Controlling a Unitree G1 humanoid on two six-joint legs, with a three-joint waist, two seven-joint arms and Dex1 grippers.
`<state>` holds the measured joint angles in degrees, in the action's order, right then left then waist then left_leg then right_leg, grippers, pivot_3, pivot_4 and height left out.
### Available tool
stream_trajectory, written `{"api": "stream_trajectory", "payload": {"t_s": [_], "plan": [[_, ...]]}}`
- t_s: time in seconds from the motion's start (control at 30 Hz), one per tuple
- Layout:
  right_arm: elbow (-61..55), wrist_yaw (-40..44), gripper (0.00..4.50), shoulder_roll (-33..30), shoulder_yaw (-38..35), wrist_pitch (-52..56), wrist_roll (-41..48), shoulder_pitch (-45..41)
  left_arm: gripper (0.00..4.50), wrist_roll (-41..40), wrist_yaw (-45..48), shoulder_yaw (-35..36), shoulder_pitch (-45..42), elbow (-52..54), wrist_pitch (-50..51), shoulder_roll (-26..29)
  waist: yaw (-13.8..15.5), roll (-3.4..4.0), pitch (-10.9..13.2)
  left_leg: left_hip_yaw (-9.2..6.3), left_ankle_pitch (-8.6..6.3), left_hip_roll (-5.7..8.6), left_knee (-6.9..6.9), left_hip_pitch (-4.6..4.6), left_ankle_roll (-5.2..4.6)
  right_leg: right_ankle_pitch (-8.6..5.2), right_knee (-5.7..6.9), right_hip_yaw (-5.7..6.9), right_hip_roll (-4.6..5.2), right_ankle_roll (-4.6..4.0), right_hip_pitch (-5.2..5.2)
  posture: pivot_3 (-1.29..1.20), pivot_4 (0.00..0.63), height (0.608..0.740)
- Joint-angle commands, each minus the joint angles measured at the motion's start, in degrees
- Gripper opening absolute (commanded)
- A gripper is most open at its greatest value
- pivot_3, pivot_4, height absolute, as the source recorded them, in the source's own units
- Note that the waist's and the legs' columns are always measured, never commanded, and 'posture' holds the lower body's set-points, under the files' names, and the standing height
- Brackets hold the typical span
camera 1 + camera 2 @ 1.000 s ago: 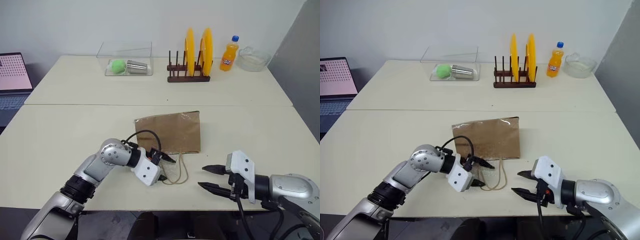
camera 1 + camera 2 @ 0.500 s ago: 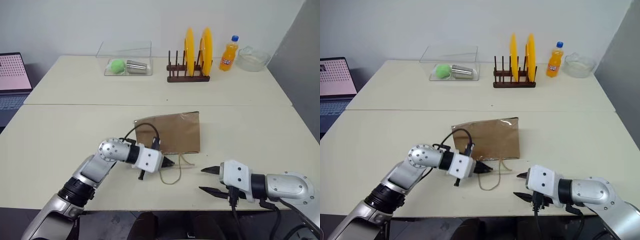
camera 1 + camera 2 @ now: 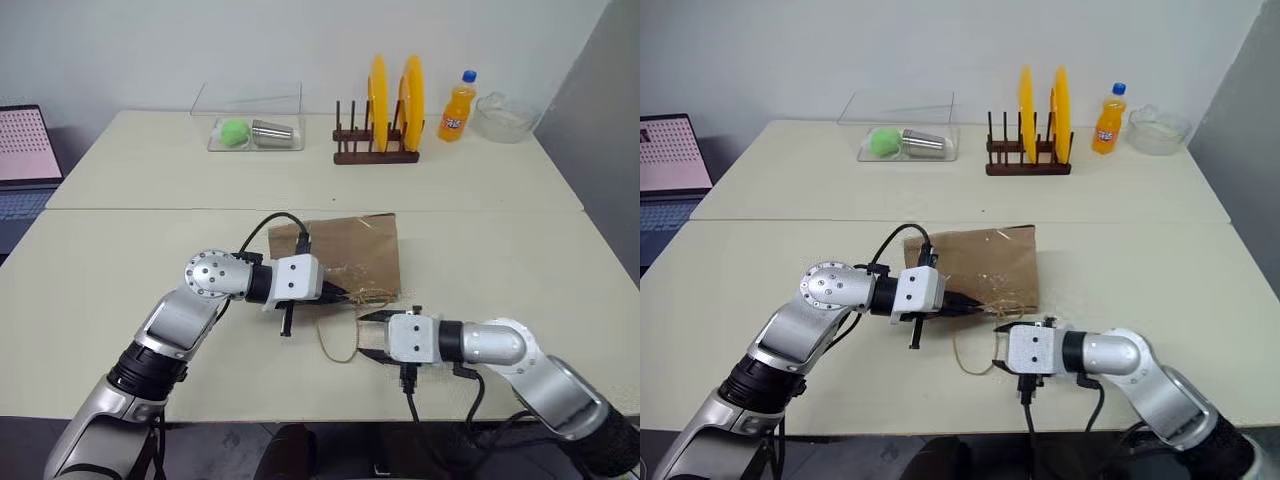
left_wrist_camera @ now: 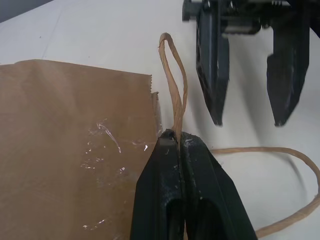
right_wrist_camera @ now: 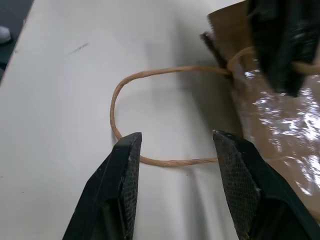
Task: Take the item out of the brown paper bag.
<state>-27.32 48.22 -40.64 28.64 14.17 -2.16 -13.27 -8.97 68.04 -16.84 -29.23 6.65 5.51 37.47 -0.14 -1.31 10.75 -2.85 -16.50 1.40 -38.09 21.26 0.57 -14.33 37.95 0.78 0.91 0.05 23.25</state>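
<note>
The brown paper bag (image 3: 350, 250) lies flat on the near table, mouth toward me. My left gripper (image 3: 348, 293) is shut on one of its tan cord handles (image 4: 172, 90) right at the mouth edge, and that loop sticks out past the fingertips. The other handle (image 5: 120, 100) lies as a loop on the table. My right gripper (image 3: 368, 335) is open just in front of the bag's mouth, its fingers (image 5: 127, 165) on either side of that loose loop and above it. The item is hidden inside the bag.
At the back of the far table stand a wooden rack with yellow plates (image 3: 380, 110), an orange soda bottle (image 3: 458, 105), a glass bowl (image 3: 505, 115) and a clear box (image 3: 255, 120) with a green ball and a metal cup. A laptop (image 3: 25, 150) sits far left.
My left gripper has shut on the bag's handle and lifted it slightly at the mouth. My right gripper has rolled and moved left, close to the bag's mouth over the loose loop.
</note>
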Motion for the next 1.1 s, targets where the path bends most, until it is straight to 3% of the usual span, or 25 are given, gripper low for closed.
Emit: {"api": "stream_trajectory", "payload": {"t_s": [0.03, 0.43, 0.53, 0.7, 1.1], "plan": [[0.46, 2.24, 2.36, 0.31, 1.28, -3.80, -1.99, -0.85, 0.03, -0.51, -0.67, 1.69, -0.81, 2.53, 0.42, 0.27, 0.00, 0.00, 0.00, 0.00, 0.00, 0.00, 0.00, 0.00, 0.00, 0.00, 0.00, 0.00, 0.00, 0.00, 0.00, 0.00, 0.150, 0.740], [9.47, 3.44, 2.36, 8.48, 2.58, -0.03, -2.25, -2.56, 0.03, -0.40, -1.01, 2.60, -1.19, 2.07, 0.00, 0.62, -0.02, 0.00, 0.00, 0.00, 0.00, 0.00, -0.03, -0.08, 0.00, 0.01, 0.12, -0.02, -0.01, -0.02, -0.02, 0.00, 0.150, 0.740], [11.17, 3.84, 1.75, 9.42, 1.72, 0.62, -1.45, -2.66, 0.00, -0.55, -1.05, 2.69, -1.02, 2.04, -0.08, 0.70, -0.03, 0.00, -0.01, 0.02, 0.00, 0.00, -0.03, -0.09, 0.00, 0.01, 0.12, -0.05, 0.00, -0.02, -0.02, 0.00, 0.150, 0.740], [12.60, 4.69, 0.02, 8.21, 2.30, -1.33, -2.55, -2.17, 0.00, -1.31, -1.64, 3.62, -1.06, 1.63, 0.58, 0.95, -0.03, 0.00, -0.01, 0.01, 0.01, 0.00, -0.04, -0.15, -0.01, 0.02, 0.15, -0.04, -0.01, -0.03, -0.05, 0.00, 0.150, 0.740], [14.64, 5.25, 0.02, 7.78, 5.23, -2.13, -6.25, -1.34, 0.00, -7.08, -4.62, 8.57, -13.38, -4.77, 13.08, -2.82, -0.04, -0.03, -0.03, 0.01, 0.01, 0.00, -0.08, -0.19, -0.01, 0.02, 0.21, -0.02, -0.02, -0.02, -0.09, 0.00, 0.150, 0.740]]}}
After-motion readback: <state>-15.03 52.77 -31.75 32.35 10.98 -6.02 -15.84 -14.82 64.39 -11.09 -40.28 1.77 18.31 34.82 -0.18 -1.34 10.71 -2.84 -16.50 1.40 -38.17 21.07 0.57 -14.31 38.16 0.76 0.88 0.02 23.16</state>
